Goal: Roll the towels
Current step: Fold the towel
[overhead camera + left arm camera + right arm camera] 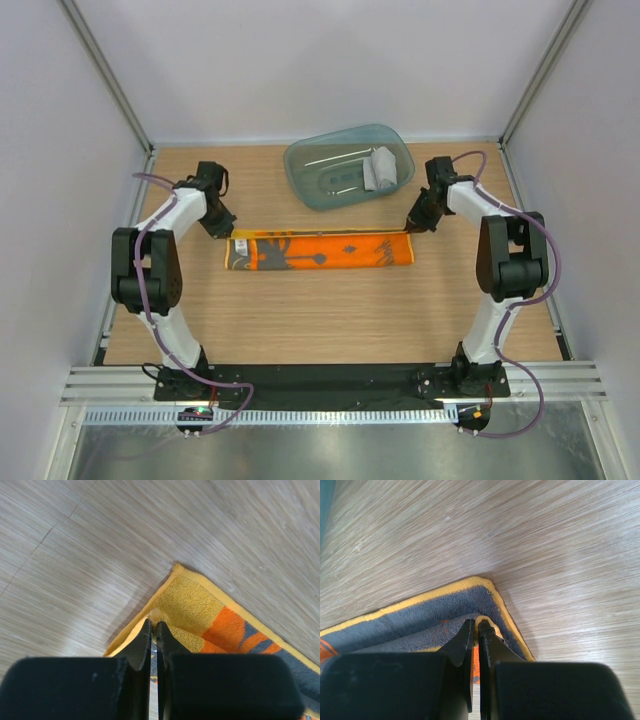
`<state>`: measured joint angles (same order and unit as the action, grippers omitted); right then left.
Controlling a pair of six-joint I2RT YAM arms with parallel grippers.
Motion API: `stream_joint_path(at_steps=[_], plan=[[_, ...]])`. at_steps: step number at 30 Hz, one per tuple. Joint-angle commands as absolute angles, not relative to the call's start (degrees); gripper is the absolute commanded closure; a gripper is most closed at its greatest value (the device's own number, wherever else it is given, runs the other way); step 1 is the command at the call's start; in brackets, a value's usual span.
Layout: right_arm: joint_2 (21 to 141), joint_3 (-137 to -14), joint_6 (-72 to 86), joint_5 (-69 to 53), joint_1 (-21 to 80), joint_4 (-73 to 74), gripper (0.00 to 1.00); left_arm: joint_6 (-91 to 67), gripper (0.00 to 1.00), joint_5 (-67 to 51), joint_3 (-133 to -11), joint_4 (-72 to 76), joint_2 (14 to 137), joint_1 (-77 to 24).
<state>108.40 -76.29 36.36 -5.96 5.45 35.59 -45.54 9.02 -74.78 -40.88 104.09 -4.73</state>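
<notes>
Yellow hem sits right at the tips of the left jaws, and those jaws are pressed together, nipping the corner of the yellow-orange towel (195,605) where its upper layer lifts off the layer beneath. The left arm (160,260) reaches out and down to that corner, with the jaws low over the worktop (330,320). In the wrist view, bare wood grain lies ahead of the tips and off to their left. The towel runs away to their right, yellow first, then orange, then grey print.

Moving across, the towel stretches from the left jaws as a long narrow strip, flat on the worktop, all the way to the right jaws. It's orange through the middle with dark cartoon shapes on it. Beyond the strip, on the far side from the arm bases and nearer the right jaws than the left, sits the teal tray (292,165). The grey towel (381,168) lies bunched small inside it, at the end towards the right jaws.

Now the right arm (510,255), angled in to the strip's other end. The right jaws are closed too, with a sliver of yellow hem caught between the tips. The top layer's corner is raised off the grey, yellow-bordered layer below. Bare wood lies ahead and to the right of these tips, and the towel runs off to their left.
</notes>
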Motion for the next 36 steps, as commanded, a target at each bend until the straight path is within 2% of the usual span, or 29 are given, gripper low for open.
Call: stream_joint_path(at_steps=[1, 3, 7, 8, 9, 10, 11, 12, 13, 15, 17, 21, 24, 27, 28, 30, 31, 33, 36], plan=[[109.15, -78.92, 36.56, -5.01, 4.48, 35.07, 0.99, -44.65, 1.00, 11.25, -78.04, -40.61, 104.94, -3.87], [110.56, -78.93, 36.56, -5.01, 4.48, 34.81, 0.98, -44.65, 1.00, 11.42, -79.19, -41.13, 106.86, -3.87], [112.67, -79.01, 36.39, -5.71, 4.39, 33.66, 0.83, -45.00, 0.97, 11.78, -79.80, -41.40, 108.89, -3.52], [112.94, -79.19, 36.30, -5.63, 4.39, 33.66, 0.69, -45.00, 0.90, 11.78, -79.89, -41.14, 109.07, -3.52], [113.20, -79.28, 36.12, -5.54, 4.48, 33.66, 0.60, -45.00, 0.84, 11.60, -80.07, -41.05, 109.33, -3.43], [113.20, -79.54, 36.12, -5.28, 4.40, 33.75, 0.54, -44.91, 0.74, 11.51, -80.24, -41.31, 109.60, -3.25], [113.12, -79.63, 36.04, -4.75, 4.22, 34.27, 0.45, -44.91, 0.69, 11.43, -80.51, -41.83, 109.43, -3.16], [112.33, -79.72, 35.86, -4.57, 4.13, 34.45, 0.41, -44.74, 0.63, 11.77, -80.68, -42.01, 109.16, -3.08], [111.98, -80.06, 35.77, -4.31, 3.87, 35.15, 0.36, -44.56, 0.51, 12.13, -80.68, -42.53, 108.12, -2.90], [110.40, -80.59, 35.33, -2.38, 3.78, 36.03, 0.24, -44.56, 0.39, 13.53, -80.60, -43.24, 106.44, -2.55], [107.41, -81.03, 34.81, -0.97, 3.69, 37.52, 0.21, -44.21, 0.35, 14.24, -80.51, -44.11, 103.64, -2.03], [99.69, -79.72, 34.28, 2.46, 3.69, 38.58, 0.20, -43.86, 0.34, 15.47, -80.34, -46.49, 97.84, -2.02], [91.25, -74.37, 34.54, -3.47, 5.35, 34.29, 0.23, -43.77, 0.36, 17.31, -77.53, -46.67, 91.16, -3.07], [84.84, -68.30, 34.72, -7.55, 9.56, 27.96, 0.38, -43.86, 0.37, 17.85, -73.93, -46.32, 85.63, -4.65], [84.03, -66.38, 34.80, -10.08, 13.58, 26.47, 0.62, -43.94, 0.43, 16.97, -72.87, -44.93, 84.21, -5.88], [84.37, -64.70, 36.73, -14.13, 17.38, 21.20, 0.83, -43.86, 0.49, 9.72, -67.69, -41.07, 81.14, -7.20], [85.16, -62.69, 38.04, -19.89, 20.01, 15.44, 0.97, -43.86, 0.55, 6.88, -65.94, -36.17, 80.43, -8.95], [88.32, -59.61, 43.75, -25.02, 22.31, 9.00, 0.99, -44.99, 0.62, 0.37, -60.66, -31.49, 79.54, -11.06], [91.83, -57.31, 50.51, -31.80, 26.01, -5.86, 0.99, -45.79, 0.67, -6.84, -56.61, -23.31, 80.85, -15.19]])
